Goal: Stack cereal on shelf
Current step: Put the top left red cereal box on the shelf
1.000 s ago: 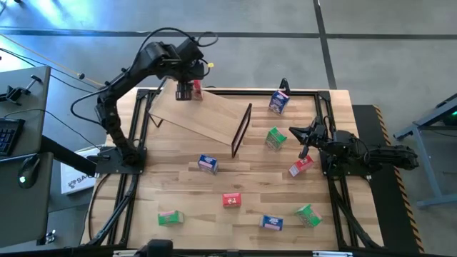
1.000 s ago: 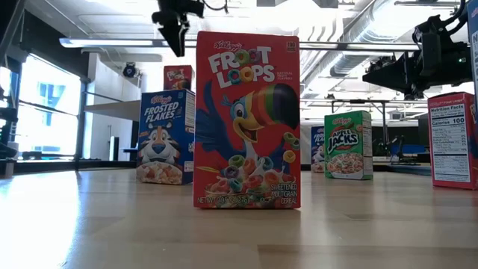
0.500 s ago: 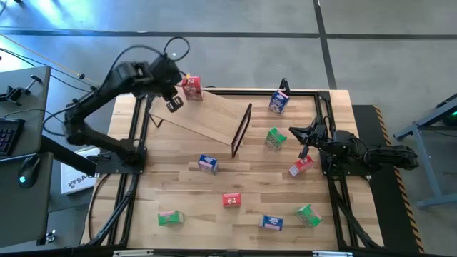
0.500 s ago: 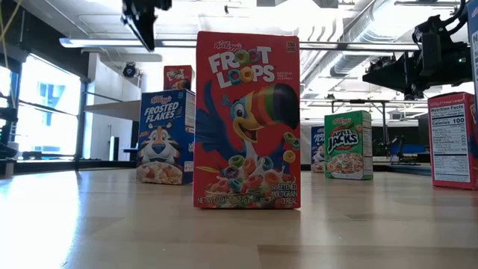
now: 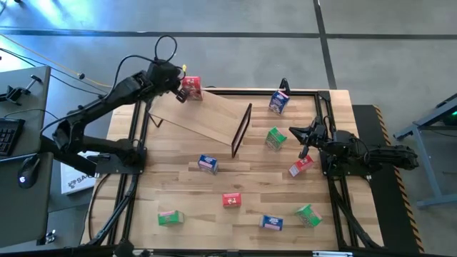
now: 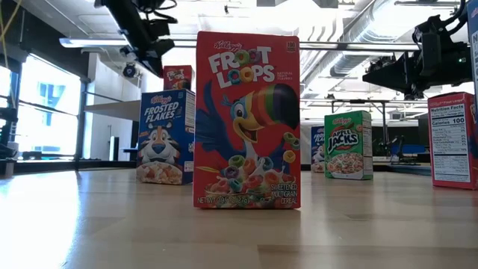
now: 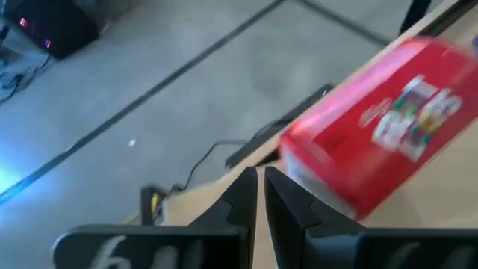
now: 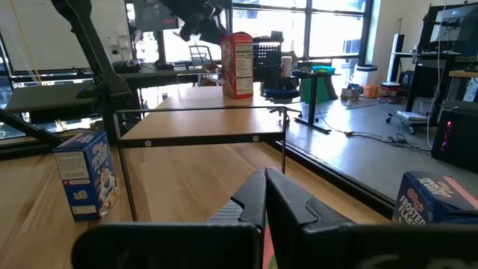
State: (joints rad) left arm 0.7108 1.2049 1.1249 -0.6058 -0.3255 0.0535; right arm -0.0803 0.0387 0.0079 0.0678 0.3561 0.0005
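Note:
The shelf [image 5: 207,118], a tilted plywood board with a black frame end [image 5: 241,130], lies at the table's far left. A red cereal box [image 5: 191,87] stands by its base on the board's raised far end, also seen in the low view [image 6: 178,77]. My left gripper [image 5: 178,91] is shut, just left of this box [image 7: 381,142]. Other red, green and blue boxes stand scattered on the table, among them a red one [image 6: 246,119] close to the low camera. My right gripper [image 5: 303,148] hangs shut and level at the right, above a red box [image 5: 300,165]. My left gripper's shut fingers [image 7: 287,205] stand close beside the lower corner [image 7: 293,153] of the red box on the shelf. I cannot tell whether they touch it. The box stands upright on the board.
Boxes on the table: blue [image 5: 278,101], green [image 5: 275,137], blue [image 5: 208,163], red [image 5: 231,200], red, green [image 5: 169,217], blue [image 5: 271,223], green [image 5: 308,214]. Black frame rails [image 5: 325,128] run along the table's sides. Bare wood lies between the shelf and the near boxes.
My left gripper stood over the red box on the shelf's far end a second ago. It has drawn off toward the table's left, sunk and rolled, then come back beside the box. The box has stayed standing on the board.

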